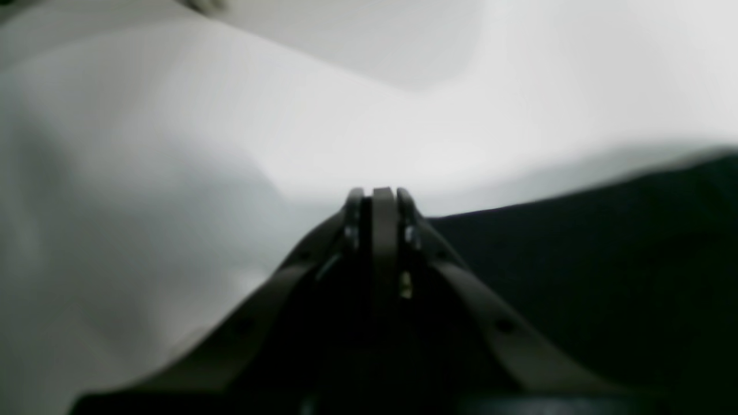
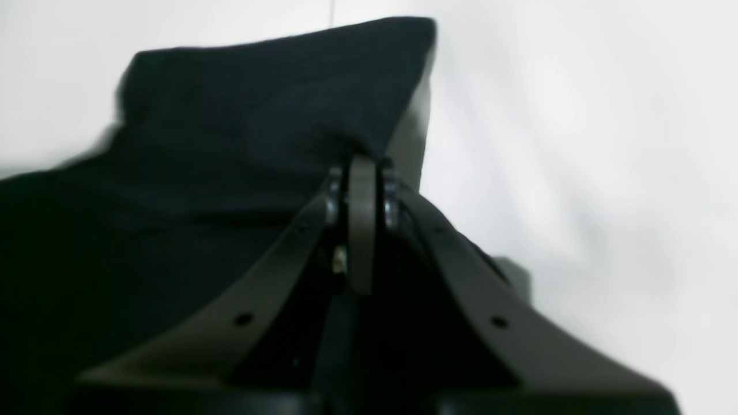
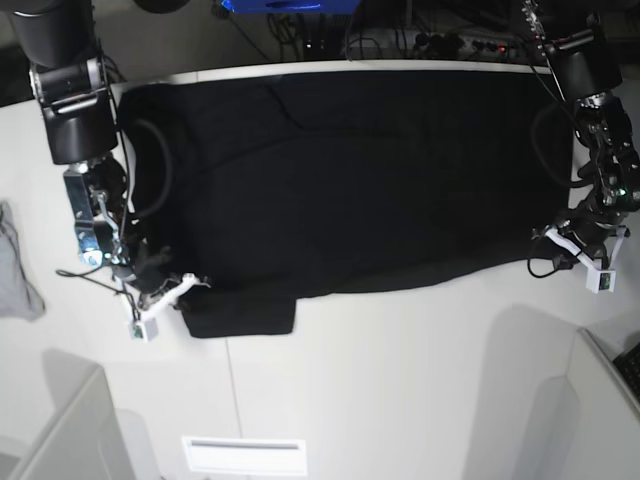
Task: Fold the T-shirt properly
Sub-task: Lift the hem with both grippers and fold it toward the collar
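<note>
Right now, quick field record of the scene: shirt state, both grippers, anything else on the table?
shirt: black T-shirt spread across the far half of the white table, a sleeve poking out at its near edge
left gripper: fingers shut, at the shirt's edge; a hold on the cloth can't be confirmed
right gripper: fingers shut, tips at the shirt's edge near the sleeve; a hold can't be confirmed
other: grey cloth at the table's edge, apart from the shirt
fold: not folded into a compact shape yet
</note>
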`<state>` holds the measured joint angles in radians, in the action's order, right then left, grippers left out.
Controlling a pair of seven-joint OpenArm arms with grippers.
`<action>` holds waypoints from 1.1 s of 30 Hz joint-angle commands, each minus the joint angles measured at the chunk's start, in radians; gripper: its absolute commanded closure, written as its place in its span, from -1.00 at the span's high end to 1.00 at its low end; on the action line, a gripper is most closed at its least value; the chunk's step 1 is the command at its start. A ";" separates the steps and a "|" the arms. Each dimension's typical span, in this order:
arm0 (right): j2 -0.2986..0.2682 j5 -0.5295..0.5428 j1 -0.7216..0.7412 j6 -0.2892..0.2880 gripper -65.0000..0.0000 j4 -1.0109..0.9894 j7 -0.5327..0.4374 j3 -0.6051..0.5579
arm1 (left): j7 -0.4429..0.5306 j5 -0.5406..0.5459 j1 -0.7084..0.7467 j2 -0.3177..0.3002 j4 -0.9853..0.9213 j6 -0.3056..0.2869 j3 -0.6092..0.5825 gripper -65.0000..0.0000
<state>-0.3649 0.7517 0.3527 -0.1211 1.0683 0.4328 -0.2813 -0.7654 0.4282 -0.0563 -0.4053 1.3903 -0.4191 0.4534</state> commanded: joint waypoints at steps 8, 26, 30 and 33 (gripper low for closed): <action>-0.015 0.002 -0.063 -0.004 -1.00 0.131 0.042 0.104 | -0.018 0.117 0.100 -0.024 0.131 -0.001 0.028 -1.00; -0.006 0.009 -0.300 -0.004 -1.00 0.448 0.156 0.290 | -0.058 0.199 0.301 -0.020 0.332 -0.001 0.107 -1.00; -0.006 0.009 -0.352 -0.004 -1.00 0.511 0.186 0.313 | -0.058 0.199 0.327 -0.020 0.334 -0.001 0.107 -1.00; -0.004 0.010 -0.392 -0.004 -1.00 0.542 0.197 0.337 | -0.058 0.229 0.345 -0.020 0.340 -0.001 0.107 -1.00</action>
<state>-0.3519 0.7555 -0.0574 -0.1211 1.5890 0.6552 0.0452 -0.8421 0.6415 0.2924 -0.4053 1.7077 -0.4187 0.5529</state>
